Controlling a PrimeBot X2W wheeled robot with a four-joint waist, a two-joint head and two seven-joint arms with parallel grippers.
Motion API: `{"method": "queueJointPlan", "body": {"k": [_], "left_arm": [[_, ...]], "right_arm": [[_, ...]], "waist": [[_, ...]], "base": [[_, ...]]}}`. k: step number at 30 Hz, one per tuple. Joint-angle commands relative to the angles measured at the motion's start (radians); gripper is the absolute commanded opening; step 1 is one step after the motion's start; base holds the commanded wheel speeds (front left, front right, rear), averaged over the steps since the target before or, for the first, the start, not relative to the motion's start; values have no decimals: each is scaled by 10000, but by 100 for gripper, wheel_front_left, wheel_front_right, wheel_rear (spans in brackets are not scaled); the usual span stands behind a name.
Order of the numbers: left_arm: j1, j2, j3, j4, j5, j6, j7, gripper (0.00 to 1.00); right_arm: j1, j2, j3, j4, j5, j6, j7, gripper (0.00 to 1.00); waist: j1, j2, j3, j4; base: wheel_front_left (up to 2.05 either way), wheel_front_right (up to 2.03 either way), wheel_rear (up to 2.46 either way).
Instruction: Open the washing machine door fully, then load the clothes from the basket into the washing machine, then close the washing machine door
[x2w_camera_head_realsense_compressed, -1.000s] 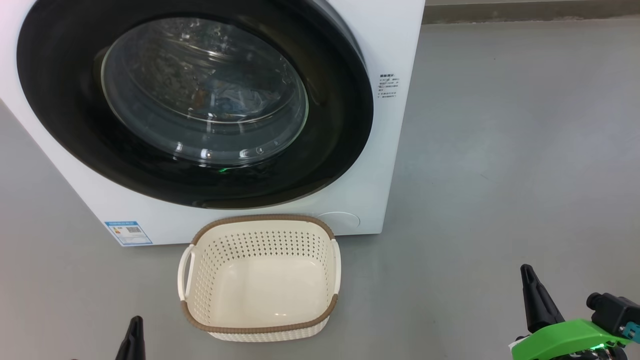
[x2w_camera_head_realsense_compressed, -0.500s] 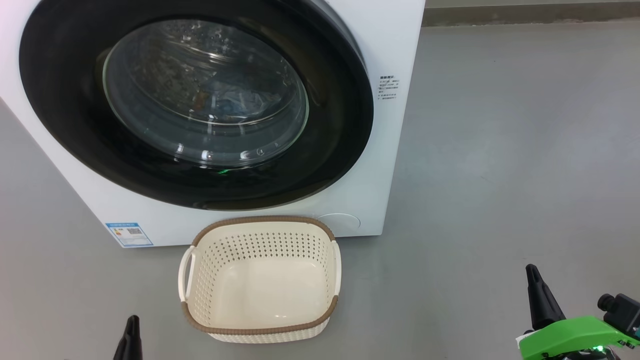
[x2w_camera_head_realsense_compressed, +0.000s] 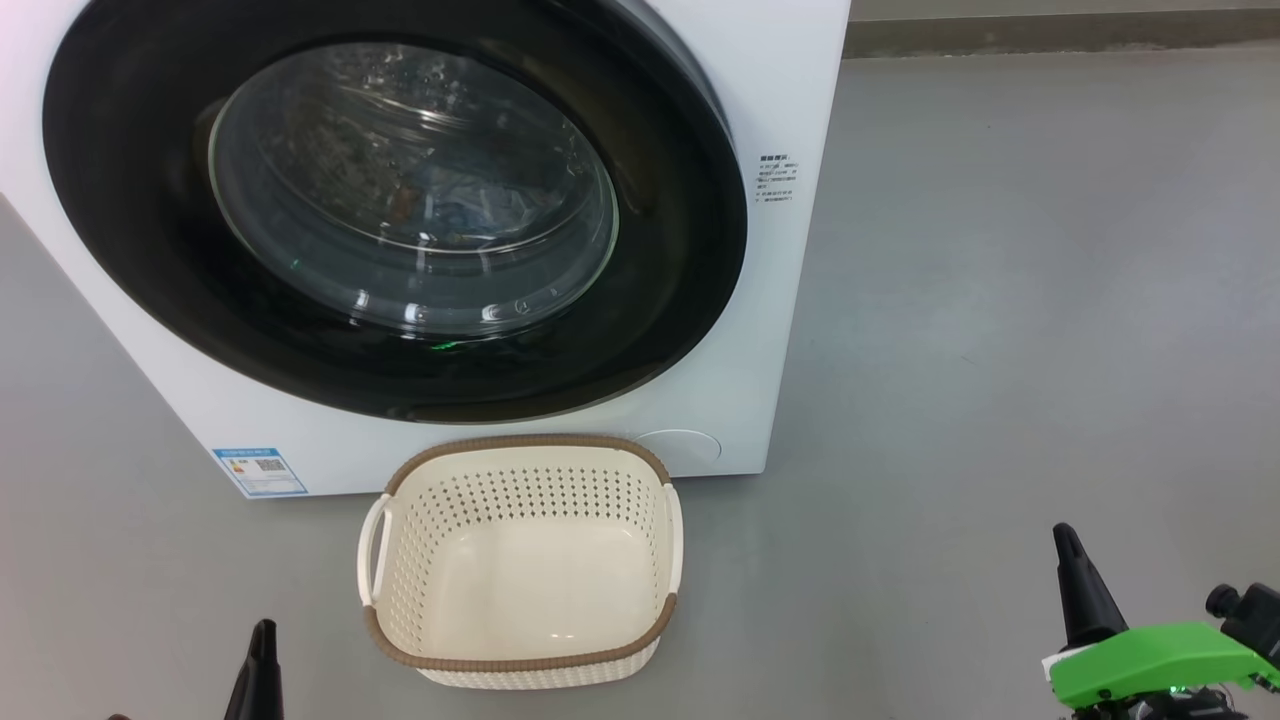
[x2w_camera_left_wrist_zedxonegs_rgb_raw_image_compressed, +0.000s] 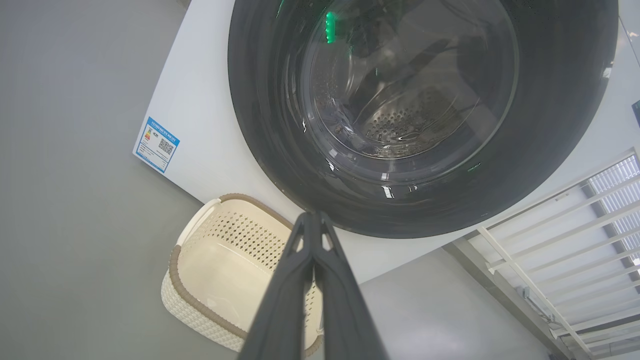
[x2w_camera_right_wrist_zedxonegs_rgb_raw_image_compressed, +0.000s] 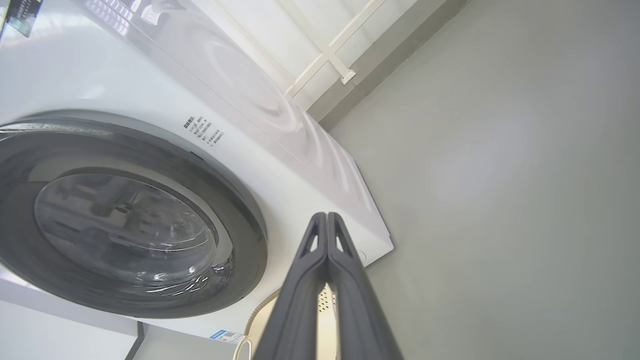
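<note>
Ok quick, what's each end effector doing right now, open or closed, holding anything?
Left end effector: closed, holding nothing.
Right end effector: closed, holding nothing.

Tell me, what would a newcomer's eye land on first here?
The washing machine door, a huge glossy black ring around bulging glass, sits shut on the white washing machine at the head view's upper left. Just in front, on the grey floor, stands the cream basket, empty. In the lower corners, the left gripper and right gripper point up, fingers pressed together.
</note>
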Motion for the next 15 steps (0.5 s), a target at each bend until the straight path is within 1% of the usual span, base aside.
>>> {"method": "queueJointPlan", "body": {"k": [1, 15], "left_arm": [[-470, 60, 254, -301, -232, 46, 65, 0], [-629, -96, 465, -411, -1482, 85, 476, 0]], "right_arm": [[-497, -96, -32, -297, 263, 1, 74, 0], [-594, -40, -165, -394, 1630, 1, 488, 0]], "waist": [[0, 0, -5, 1], [0, 0, -59, 10]], "base": [[0, 0, 0], [0, 0, 0]]}}
